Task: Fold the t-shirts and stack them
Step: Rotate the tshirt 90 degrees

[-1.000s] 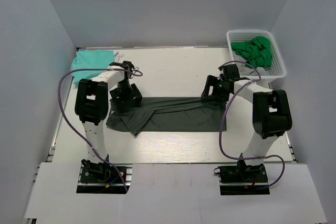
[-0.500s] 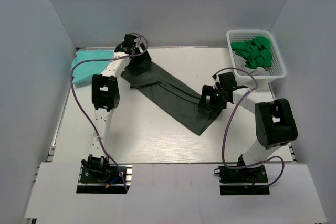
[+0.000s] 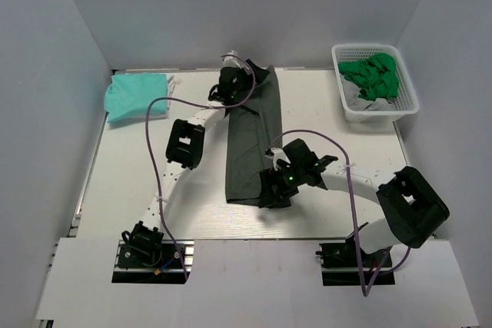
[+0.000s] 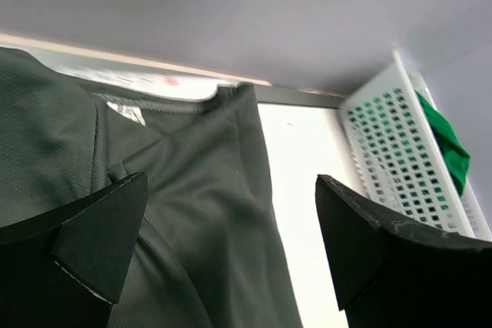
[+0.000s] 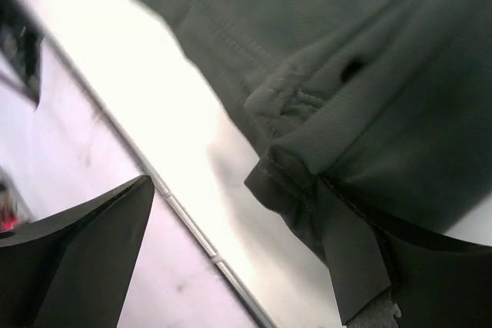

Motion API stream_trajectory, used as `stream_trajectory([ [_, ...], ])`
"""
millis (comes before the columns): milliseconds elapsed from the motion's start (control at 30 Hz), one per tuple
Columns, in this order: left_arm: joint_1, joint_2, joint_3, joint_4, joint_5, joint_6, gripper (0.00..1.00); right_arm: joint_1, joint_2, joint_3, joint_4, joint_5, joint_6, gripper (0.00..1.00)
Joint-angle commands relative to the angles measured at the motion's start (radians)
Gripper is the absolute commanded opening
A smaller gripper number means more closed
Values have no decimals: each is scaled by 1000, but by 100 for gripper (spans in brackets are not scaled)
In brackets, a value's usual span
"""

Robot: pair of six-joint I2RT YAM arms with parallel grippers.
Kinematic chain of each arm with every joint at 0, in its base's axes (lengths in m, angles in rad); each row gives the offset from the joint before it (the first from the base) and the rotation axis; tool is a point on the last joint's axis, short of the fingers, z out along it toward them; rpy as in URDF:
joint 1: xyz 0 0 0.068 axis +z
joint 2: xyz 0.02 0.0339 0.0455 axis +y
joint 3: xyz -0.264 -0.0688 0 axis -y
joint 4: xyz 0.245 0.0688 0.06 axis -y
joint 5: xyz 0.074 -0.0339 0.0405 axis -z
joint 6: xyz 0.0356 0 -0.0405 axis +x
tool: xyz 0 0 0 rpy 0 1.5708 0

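Note:
The dark grey-green t-shirt (image 3: 250, 144) lies as a long narrow strip running from the far edge toward the near middle of the table. My left gripper (image 3: 234, 88) is at its far end, jaws wide open over the cloth (image 4: 207, 190). My right gripper (image 3: 275, 186) is at its near end, jaws wide open, with the shirt's hem (image 5: 346, 51) draped against one finger (image 5: 346, 259). A folded mint-teal t-shirt (image 3: 134, 96) lies at the far left. A bright green t-shirt (image 3: 370, 74) and a pale grey one (image 3: 360, 97) sit in the basket.
A white mesh basket (image 3: 380, 113) stands at the far right; it also shows in the left wrist view (image 4: 392, 151). Grey walls enclose the table on three sides. The right arm's cable loops above the table beside the shirt.
The dark shirt has swung from a diagonal to a near-to-far line. My left gripper moved right along the far edge, my right gripper moved near and left. Both jaws now stand open.

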Motion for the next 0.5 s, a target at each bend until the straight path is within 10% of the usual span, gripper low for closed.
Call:
stream_trajectory([
  [0, -38, 8, -73, 27, -117, -11, 100, 47, -37, 3, -15, -45, 26, 90],
  [467, -38, -325, -88, -121, 27, 164, 100, 53, -141, 123, -17, 132, 105, 90],
])
